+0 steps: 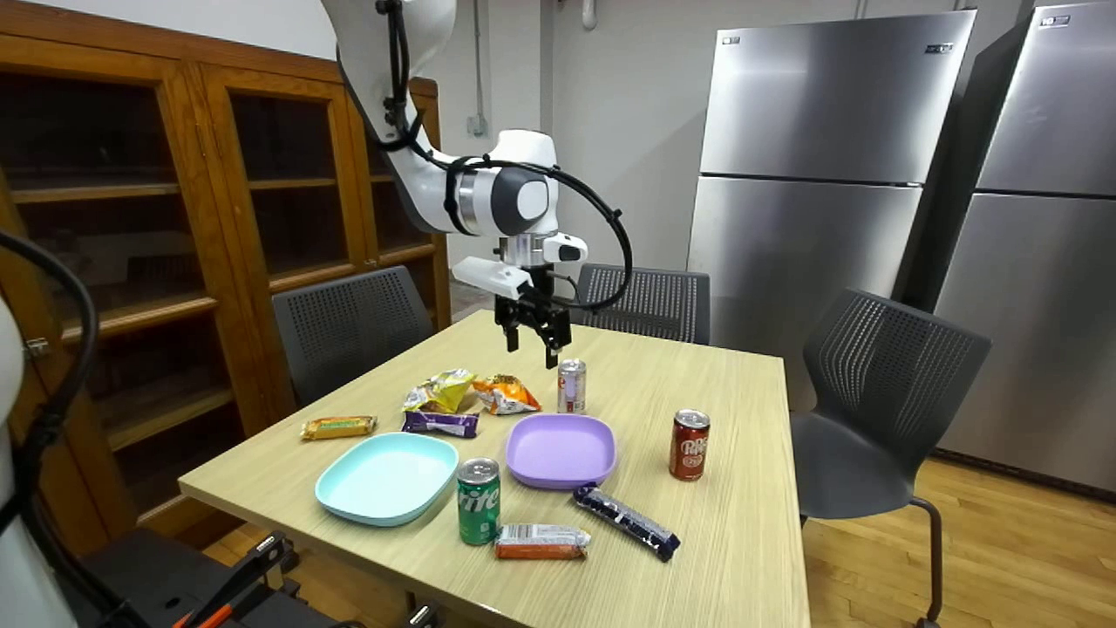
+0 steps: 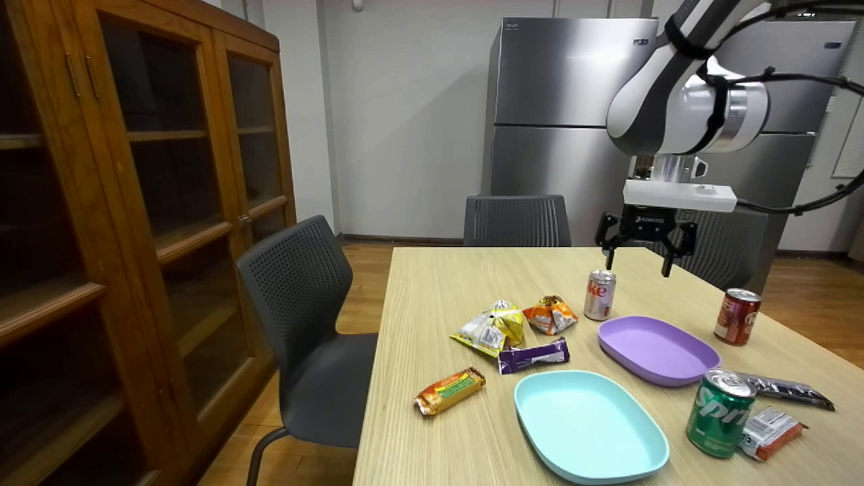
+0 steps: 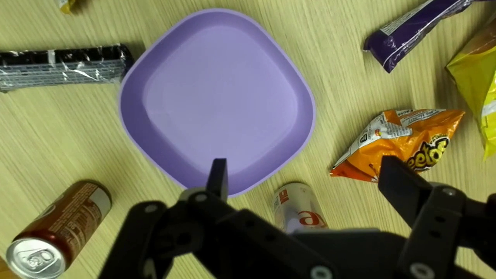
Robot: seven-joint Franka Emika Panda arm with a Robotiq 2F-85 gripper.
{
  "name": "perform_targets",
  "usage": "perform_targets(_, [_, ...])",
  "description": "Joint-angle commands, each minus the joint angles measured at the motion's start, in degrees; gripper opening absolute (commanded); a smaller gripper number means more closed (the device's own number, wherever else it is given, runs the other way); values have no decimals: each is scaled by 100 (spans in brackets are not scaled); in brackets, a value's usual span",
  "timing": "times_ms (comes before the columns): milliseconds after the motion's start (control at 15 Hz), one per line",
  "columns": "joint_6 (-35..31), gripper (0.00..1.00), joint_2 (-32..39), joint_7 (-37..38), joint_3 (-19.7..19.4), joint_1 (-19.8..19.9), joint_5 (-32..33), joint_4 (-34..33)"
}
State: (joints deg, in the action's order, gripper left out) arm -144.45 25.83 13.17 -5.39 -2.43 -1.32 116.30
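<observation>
My gripper (image 1: pixel 532 352) (image 2: pixel 638 268) (image 3: pixel 306 168) hangs above the table, pointing down with its fingers spread wide and nothing between them. Closest beneath it stands an upright silver Diet Coke can (image 1: pixel 572 386) (image 2: pixel 599 295) (image 3: pixel 296 205), not touched; in the wrist view the gripper body hides its upper part. A purple plate (image 1: pixel 561 449) (image 2: pixel 658 351) (image 3: pixel 221 100) lies beside the can, bare inside. An orange Cheetos bag (image 1: pixel 506 395) (image 2: pixel 550 314) (image 3: pixel 426 124) rests on the can's other side. A dark red Dr Pepper can (image 1: pixel 690 445) (image 2: pixel 737 317) (image 3: pixel 66 224) stands farther off.
Also on the table are a turquoise plate (image 1: pixel 388 480), a green Sprite can (image 1: pixel 479 501), a yellow chip bag (image 1: pixel 440 391), a purple-wrapped bar (image 1: pixel 440 424), a gold-wrapped bar (image 1: pixel 338 426), a dark-wrapped bar (image 1: pixel 626 522) and an orange-silver packet (image 1: pixel 540 541). Chairs surround the table.
</observation>
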Motion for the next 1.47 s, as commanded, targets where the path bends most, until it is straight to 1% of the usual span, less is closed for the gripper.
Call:
perform_targets(0, [-116,100,481,42,4,1,116,-534])
perform_targets(200, [-162,100,842,23,-26,2,127,-931])
perform_targets(400, [-59,100,1198,-90,31,63,54,-1371])
perform_targets(867, [48,100,1994,-65,-21,18,92,-2340])
perform_targets(1400, [153,100,2660,6,-119,-19,113,-3230])
